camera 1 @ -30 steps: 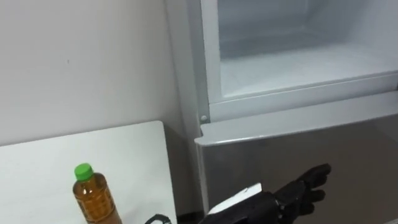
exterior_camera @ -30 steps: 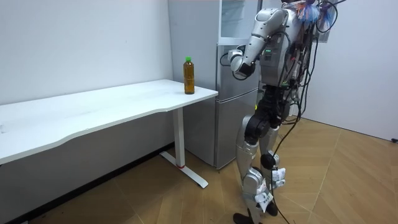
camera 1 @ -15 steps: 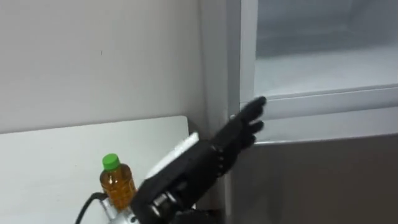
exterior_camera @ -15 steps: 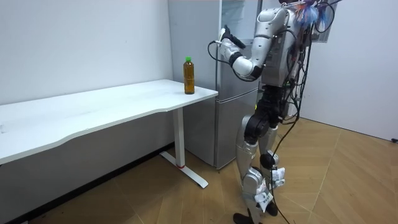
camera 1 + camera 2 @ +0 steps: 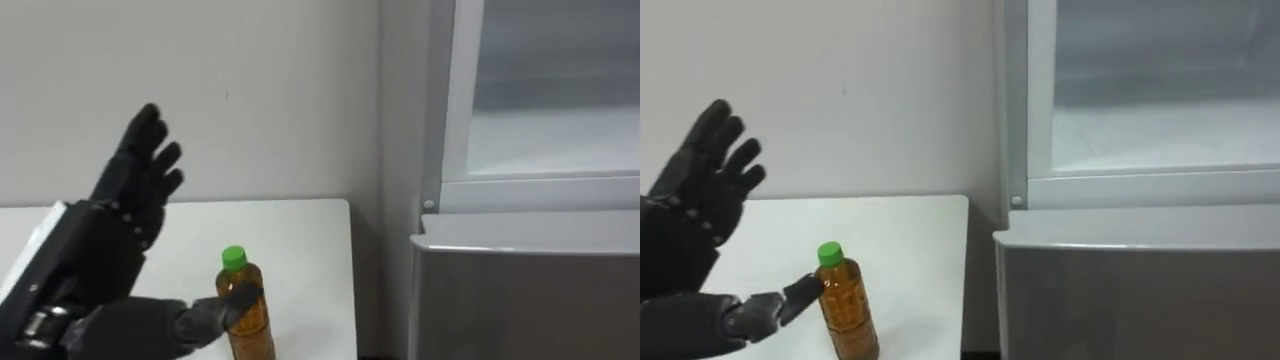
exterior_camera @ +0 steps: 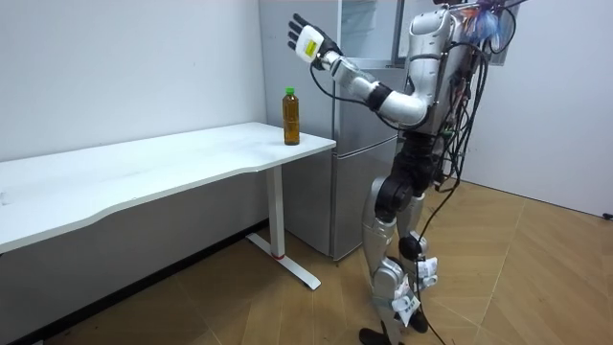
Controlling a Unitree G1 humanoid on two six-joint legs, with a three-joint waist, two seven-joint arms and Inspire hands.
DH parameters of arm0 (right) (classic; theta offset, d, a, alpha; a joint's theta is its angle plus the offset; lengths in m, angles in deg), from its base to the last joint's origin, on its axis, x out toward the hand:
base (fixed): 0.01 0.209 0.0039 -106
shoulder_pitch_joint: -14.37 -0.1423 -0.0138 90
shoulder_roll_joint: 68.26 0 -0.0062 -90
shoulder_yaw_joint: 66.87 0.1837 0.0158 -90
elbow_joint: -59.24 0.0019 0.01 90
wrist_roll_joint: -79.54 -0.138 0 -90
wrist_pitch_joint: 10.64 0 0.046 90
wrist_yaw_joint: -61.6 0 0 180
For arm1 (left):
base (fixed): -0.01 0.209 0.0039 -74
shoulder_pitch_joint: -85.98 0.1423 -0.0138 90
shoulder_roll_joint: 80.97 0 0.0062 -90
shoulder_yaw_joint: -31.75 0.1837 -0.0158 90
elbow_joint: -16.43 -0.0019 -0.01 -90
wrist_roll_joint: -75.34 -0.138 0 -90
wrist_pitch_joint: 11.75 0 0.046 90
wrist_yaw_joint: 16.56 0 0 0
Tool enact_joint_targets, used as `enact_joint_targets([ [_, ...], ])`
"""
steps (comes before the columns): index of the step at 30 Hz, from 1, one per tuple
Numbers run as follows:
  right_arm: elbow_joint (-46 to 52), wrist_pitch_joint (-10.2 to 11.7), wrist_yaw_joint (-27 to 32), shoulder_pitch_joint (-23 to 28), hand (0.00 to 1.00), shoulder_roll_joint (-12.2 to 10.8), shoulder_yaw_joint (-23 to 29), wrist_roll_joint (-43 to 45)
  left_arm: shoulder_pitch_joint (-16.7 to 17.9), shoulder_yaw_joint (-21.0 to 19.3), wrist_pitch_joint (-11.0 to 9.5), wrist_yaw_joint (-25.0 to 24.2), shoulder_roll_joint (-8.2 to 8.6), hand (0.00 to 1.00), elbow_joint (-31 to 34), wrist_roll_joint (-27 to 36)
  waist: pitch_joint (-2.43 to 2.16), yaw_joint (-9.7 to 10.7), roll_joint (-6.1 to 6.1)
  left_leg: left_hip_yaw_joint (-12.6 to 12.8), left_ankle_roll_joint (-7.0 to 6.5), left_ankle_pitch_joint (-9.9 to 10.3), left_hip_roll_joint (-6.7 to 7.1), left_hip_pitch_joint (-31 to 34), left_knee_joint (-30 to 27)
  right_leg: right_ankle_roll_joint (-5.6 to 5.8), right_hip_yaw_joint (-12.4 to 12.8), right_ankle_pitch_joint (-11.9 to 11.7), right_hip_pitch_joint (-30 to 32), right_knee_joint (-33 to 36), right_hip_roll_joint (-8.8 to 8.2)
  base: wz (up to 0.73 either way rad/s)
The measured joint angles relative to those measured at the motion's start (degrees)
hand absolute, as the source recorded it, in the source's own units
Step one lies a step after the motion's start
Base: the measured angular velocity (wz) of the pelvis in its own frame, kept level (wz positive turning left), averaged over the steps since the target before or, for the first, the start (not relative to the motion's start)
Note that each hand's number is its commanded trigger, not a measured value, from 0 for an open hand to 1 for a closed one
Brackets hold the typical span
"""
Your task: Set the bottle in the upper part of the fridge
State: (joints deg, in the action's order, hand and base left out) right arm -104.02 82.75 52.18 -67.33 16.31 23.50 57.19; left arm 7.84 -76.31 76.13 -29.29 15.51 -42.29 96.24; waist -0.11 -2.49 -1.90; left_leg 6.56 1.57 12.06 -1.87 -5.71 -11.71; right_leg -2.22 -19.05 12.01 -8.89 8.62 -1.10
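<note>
Left eye view shows the green-capped amber bottle (image 5: 252, 330) upright on the white table (image 5: 300, 235), near the table's fridge-side edge and not gripped. The left hand (image 5: 110, 240) hovers beside it with fingers spread wide and the thumb across the bottle's shoulder, likely lining up a grasp. The open upper fridge compartment (image 5: 545, 140) leaves clear room above and to the right.

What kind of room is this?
Probably a sparse test room or lab rather than a home kitchen: a tall fridge stands beside a long white desk with one bottle on it, with bare white walls and a wooden floor.
</note>
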Motion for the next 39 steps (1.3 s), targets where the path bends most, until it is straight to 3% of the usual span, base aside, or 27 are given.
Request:
enact_joint_targets([
  [5, 0.0, 0.2, 0.6, 2.2, 0.00, -0.1, 4.8, 0.1, 4.5, -5.9, -1.2, 5.1, 0.70, 0.00, -5.3, 2.9, 0.09, -1.3, -0.69, -2.2, -0.03, 0.0, 0.71, -0.4, -0.1, 0.44, -1.3, 1.0, -0.3, 0.3, -0.61, 0.21],
  [8, 0.7, 0.2, 1.3, 3.1, 0.00, -0.3, 6.0, 0.0, 6.1, -9.1, -1.7, 8.6, 2.04, 0.00, -9.5, 5.3, 0.06, -2.5, -0.75, -2.2, -0.06, 0.0, 0.76, -0.5, 0.0, 0.44, -1.5, 1.2, -0.3, 0.6, -0.72, 0.03],
  [12, 2.9, 0.1, 1.6, 5.0, 0.00, -0.8, 7.8, 0.5, 9.0, -10.6, -2.1, 12.7, 2.90, 0.00, -15.2, 9.2, 0.07, -2.9, -0.64, -2.5, -0.06, 0.0, 0.81, -0.6, 0.0, 0.45, -1.5, 1.4, -0.4, 1.2, -0.74, 0.02],
  [15, 4.5, -1.0, 1.8, 6.0, 0.00, -0.9, 8.9, 2.0, 9.3, -11.3, -2.7, 15.7, 2.89, 0.00, -26.1, 11.0, 0.11, -2.9, -0.94, -2.5, -0.05, 0.0, 0.82, -1.3, 0.2, 0.44, -1.5, 1.4, -1.0, 1.1, -0.71, -0.02],
  [17, 4.5, -1.0, 2.1, 5.9, 0.00, -1.1, 9.3, 2.4, 10.4, -10.9, -2.9, 17.5, 3.00, 0.00, -37.5, 11.0, 0.08, -3.1, -0.79, -2.0, -0.05, 0.0, 0.79, -1.8, 0.3, 0.31, -0.8, 1.8, -1.0, 1.2, -0.77, -0.13],
  [19, 5.1, -1.0, 2.0, 5.9, 0.00, -1.2, 9.3, 2.4, 11.0, -9.8, -2.7, 19.0, 3.17, 0.00, -45.2, 11.0, 0.19, -3.0, -0.59, -2.0, -0.04, 0.0, 0.80, -1.6, 0.0, 0.32, -0.8, 2.0, -1.0, 1.2, -0.81, 0.00],
  [23, 6.4, -1.0, 1.8, 6.9, 0.00, -1.2, 9.6, 2.9, 12.5, -6.9, -3.1, 21.2, 3.26, 0.00, -58.1, 10.7, -0.32, -2.7, 0.73, -2.0, -0.03, 0.0, 0.79, -1.2, -0.1, 0.32, -1.7, 2.1, -1.0, 1.2, -0.83, 0.10],
  [26, 6.5, -1.0, 1.7, 6.7, 0.00, -1.1, 9.6, 4.9, 12.3, -4.4, -3.2, 21.4, 3.27, 0.00, -68.7, 8.8, -0.22, -2.5, 1.04, -2.0, -0.05, 0.1, 0.78, -1.7, -0.1, 0.33, -1.5, 2.1, -1.4, 1.2, -0.84, -0.02],
  [29, 6.6, -1.0, 1.5, 6.6, 0.00, -1.1, 9.6, 6.7, 12.1, -1.9, -3.1, 21.3, 3.23, 0.00, -75.3, 8.2, 0.01, -2.3, 1.04, -1.9, -0.19, 0.3, 0.66, -1.1, -0.3, 0.33, -1.5, 2.1, -1.2, 1.2, -0.79, 0.03],
  [34, 6.2, -1.0, 1.8, 6.9, 0.00, -1.1, 9.6, 6.8, 11.4, 0.4, -3.0, 21.0, 3.23, 0.00, -86.0, 5.7, 0.11, -1.9, -0.10, -1.8, -0.37, 0.6, 0.65, -1.0, -0.4, 0.44, -1.4, 2.1, -1.0, 1.3, -0.79, 0.00],
  [39, 5.8, -1.0, 1.9, 7.0, 0.00, -0.9, 9.0, 7.0, 12.1, 2.4, -2.0, 20.5, 3.03, 0.00, -91.2, 1.8, 0.11, -0.7, 0.02, -0.5, -0.37, 0.6, 0.54, -1.0, -0.6, 0.46, -1.2, 2.1, -0.9, 1.3, -0.84, -0.04],
])
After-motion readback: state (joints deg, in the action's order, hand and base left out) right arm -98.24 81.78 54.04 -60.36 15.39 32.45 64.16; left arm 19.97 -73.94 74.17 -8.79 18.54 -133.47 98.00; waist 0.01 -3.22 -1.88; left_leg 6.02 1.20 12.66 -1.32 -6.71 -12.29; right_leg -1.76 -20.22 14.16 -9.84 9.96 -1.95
